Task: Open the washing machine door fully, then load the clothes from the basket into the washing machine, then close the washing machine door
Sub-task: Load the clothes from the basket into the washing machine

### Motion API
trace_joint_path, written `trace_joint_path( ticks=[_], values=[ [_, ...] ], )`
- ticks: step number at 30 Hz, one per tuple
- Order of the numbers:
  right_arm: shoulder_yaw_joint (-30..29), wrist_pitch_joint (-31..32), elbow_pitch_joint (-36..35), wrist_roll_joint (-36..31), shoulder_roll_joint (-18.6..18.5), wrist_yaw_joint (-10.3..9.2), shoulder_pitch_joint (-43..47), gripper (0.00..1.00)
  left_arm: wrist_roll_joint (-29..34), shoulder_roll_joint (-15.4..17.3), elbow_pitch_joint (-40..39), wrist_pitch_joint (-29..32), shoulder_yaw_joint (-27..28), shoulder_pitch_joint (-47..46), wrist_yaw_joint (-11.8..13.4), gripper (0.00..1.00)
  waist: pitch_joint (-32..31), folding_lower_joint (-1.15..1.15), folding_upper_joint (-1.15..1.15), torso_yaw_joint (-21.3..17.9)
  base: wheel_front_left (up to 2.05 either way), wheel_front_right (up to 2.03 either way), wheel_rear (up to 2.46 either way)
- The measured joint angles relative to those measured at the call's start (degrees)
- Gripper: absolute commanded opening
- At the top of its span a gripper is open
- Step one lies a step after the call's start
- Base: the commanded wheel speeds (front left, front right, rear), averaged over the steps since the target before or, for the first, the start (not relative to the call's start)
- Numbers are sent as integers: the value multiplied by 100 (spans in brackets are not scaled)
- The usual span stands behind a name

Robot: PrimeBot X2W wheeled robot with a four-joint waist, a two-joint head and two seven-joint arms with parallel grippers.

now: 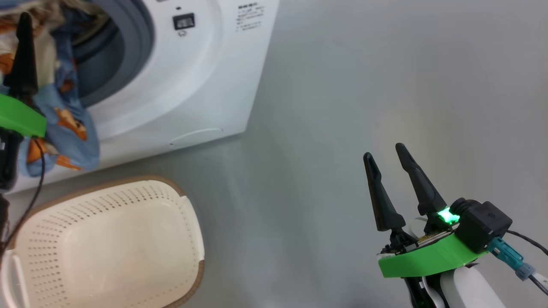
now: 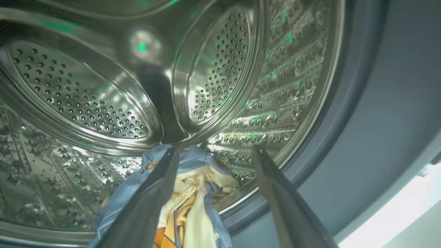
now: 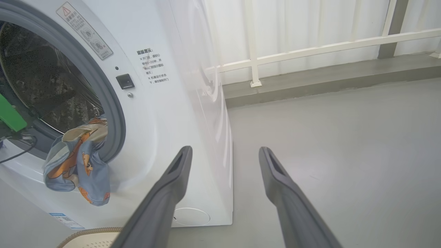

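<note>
Currently the clothes [image 1: 72,128] straddle the gasket [image 1: 137,34] of the washing machine [image 1: 192,85], part in the drum [image 2: 86,103], long axis hanging down outside. The left gripper [image 2: 215,151], jaws spread and gripping nothing, is the nearer, with the bundle between its fingers. The right gripper [image 1: 384,152], equally spread, is well apart.

Soft, even diffuse light; smooth grey floor [image 1: 342,107] shows only faint shadows, a pale bright patch at right. Head view: light blue bear-print clothes [image 1: 79,145] blurred at left edge. Left wrist view: perforated steel drum [image 2: 86,103] glares white with green glints; dark fingers [image 2: 148,206] of left tool [image 2: 215,150] out of focus; edges bow
</note>
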Motion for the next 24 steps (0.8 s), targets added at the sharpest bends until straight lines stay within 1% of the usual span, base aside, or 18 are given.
trace_joint_path(
  ticks=[4,9,14,24],
  values=[
    [-24,0,136,-22,-5,0,-45,100,98,-118,-341,-16,321,376,0,100,-232,0,0,127,0,0,0],
    [-86,0,281,-23,-7,0,-47,100,323,-313,-728,-16,654,1062,0,100,-533,0,0,275,0,0,0],
    [-191,0,404,-23,-15,0,-47,100,506,-499,-1099,-16,917,1620,0,100,-802,1,0,437,0,0,0],
    [-237,1,644,-23,-16,0,-42,100,746,-708,-1760,-16,1322,2633,0,100,-1283,0,0,729,0,0,0]
  ],
)
